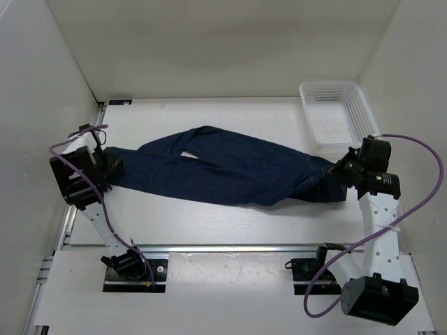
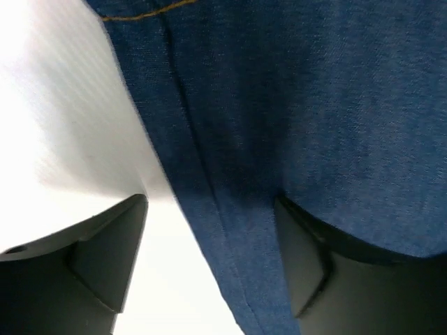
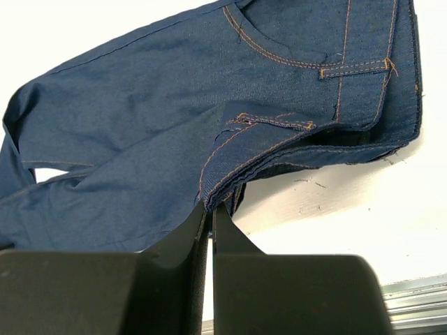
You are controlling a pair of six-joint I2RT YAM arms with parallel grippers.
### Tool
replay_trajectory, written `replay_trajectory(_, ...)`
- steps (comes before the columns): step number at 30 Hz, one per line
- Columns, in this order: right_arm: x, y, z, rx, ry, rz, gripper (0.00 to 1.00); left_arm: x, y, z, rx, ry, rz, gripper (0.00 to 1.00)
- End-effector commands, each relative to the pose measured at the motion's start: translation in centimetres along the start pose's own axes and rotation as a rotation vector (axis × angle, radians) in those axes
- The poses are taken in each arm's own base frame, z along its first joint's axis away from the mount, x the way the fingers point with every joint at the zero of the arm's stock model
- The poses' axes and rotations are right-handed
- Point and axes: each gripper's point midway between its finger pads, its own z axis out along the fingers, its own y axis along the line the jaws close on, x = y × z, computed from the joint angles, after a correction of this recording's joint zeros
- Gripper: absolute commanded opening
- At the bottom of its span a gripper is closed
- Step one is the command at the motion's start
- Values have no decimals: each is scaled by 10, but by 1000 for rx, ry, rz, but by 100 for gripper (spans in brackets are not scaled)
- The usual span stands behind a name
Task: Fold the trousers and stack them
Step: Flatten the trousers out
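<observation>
Place: robot lab cell.
Signs: white walls (image 1: 209, 49) box tabletop (image 1: 209, 223); metal rail (image 1: 230, 247), bolted arm bases (image 1: 133, 269) along near edge.

Two arms on show, built alike: white tubular links between chunky black joint housings on the left arm (image 1: 98, 216) and the right arm (image 1: 380, 216). A purple cable (image 1: 93, 128) hugs the left one; a longer purple cable (image 1: 419, 144) loops wide off the right. Black base blocks (image 1: 133, 269) sit at the foot. Up close, the left gripper (image 2: 209, 206) has matte charcoal fingers (image 2: 98, 265), wedge-shaped with bevelled faces; the right gripper (image 3: 209, 209) has the same dark, flat-sided fingers (image 3: 293, 293).
</observation>
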Motion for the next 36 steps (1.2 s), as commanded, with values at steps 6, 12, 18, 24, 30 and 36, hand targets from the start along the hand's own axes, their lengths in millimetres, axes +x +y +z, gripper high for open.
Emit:
replay_trajectory(6,-16,14,-13,-37,-50,0,0,-7,0,19,-62,4,0,12)
replay_trajectory(12,-26,11,-22,-9,-108,-3,0,-35,-26,-43,19,-119,23,10)
replay_trajectory(18,-78,28,-42,11,-216,-23,0,-65,-35,-169,161,-316,45,10)
replay_trajectory(24,-104,36,-80,28,-325,-32,0,-68,-10,-233,247,-427,16,10)
replay_trajectory(30,-46,-10,-90,136,-276,31,0,-29,22,-192,171,-328,35,10)
replay_trajectory(36,31,-57,-81,249,-148,165,54,15,55,-152,96,-237,70,21)
